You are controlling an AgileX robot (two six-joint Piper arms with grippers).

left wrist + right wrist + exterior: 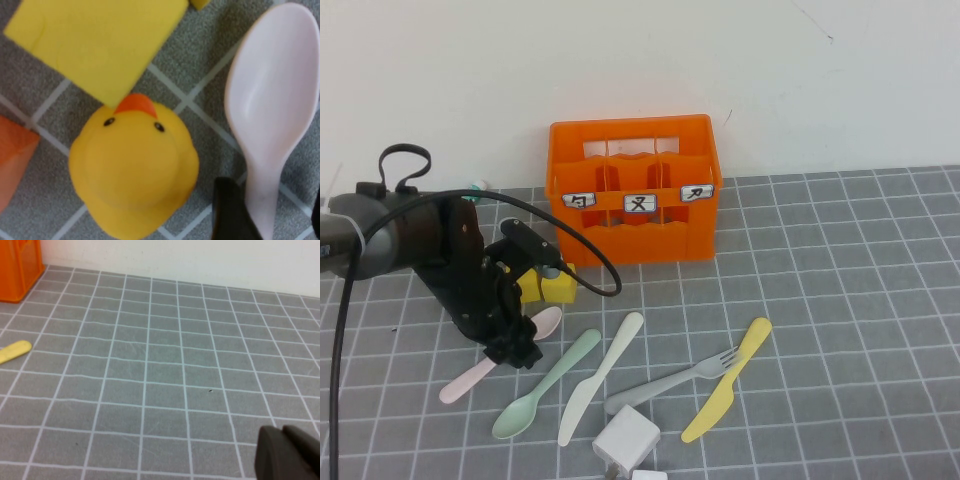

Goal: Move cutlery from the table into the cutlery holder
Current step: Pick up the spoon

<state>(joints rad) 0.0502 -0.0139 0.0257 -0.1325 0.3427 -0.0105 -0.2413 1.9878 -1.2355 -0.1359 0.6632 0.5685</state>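
Five pieces lying on table (840, 300), none in cutlery holder (632, 190). Left gripper (515, 348) straddling pink spoon (500, 356), spread, not clenched. Right gripper (287, 455) idling apart, seemingly closed. Needing squeeze, then lift.

We see a plain white wall (640, 60) at twelve o'clock. It is smooth, with a few tiny dark marks (812, 25) near one o'clock. Below it, a flat grey table with thin white grid lines (860, 300) reaches down to six o'clock. The light is soft and even. Shadows are faint.
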